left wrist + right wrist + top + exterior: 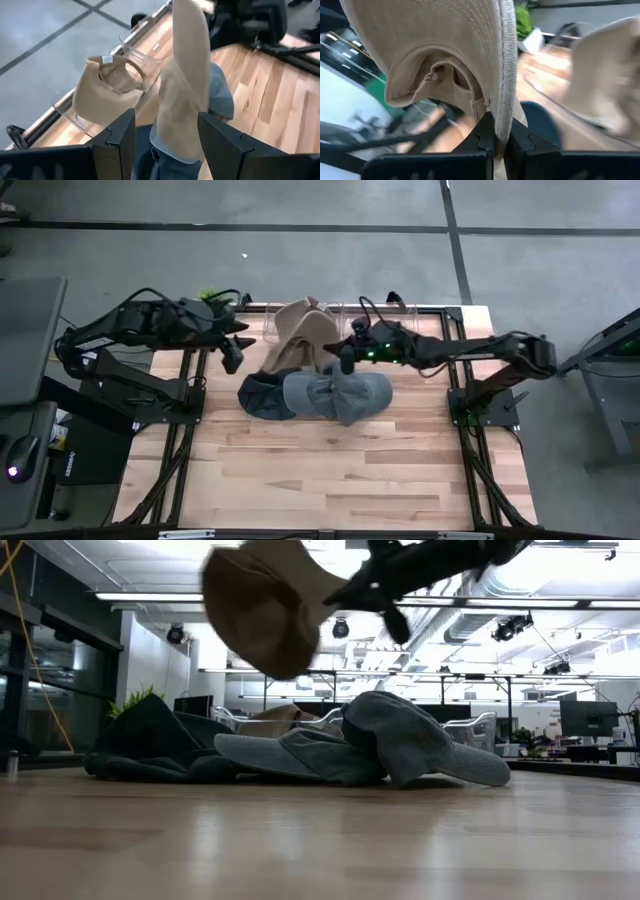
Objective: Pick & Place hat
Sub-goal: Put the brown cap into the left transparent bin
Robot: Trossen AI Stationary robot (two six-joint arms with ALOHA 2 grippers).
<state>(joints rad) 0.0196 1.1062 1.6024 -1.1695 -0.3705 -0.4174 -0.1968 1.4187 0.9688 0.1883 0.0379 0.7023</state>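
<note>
Hat, tan, hanging crown-down above the desk, pinched at its edge by the right hand, clenched on it. Long axis near vertical. Clear bin with a second tan hat lying toward 11 o'clock. Left hand released, waiting at 9 o'clock of the hat.

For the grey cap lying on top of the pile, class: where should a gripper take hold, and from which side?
Grip the grey cap by its brim, which lies flat and sticks out sideways in the low view, clear of the dark hat. Come from above: the right gripper, holding the tan hat, hangs close by.
</note>
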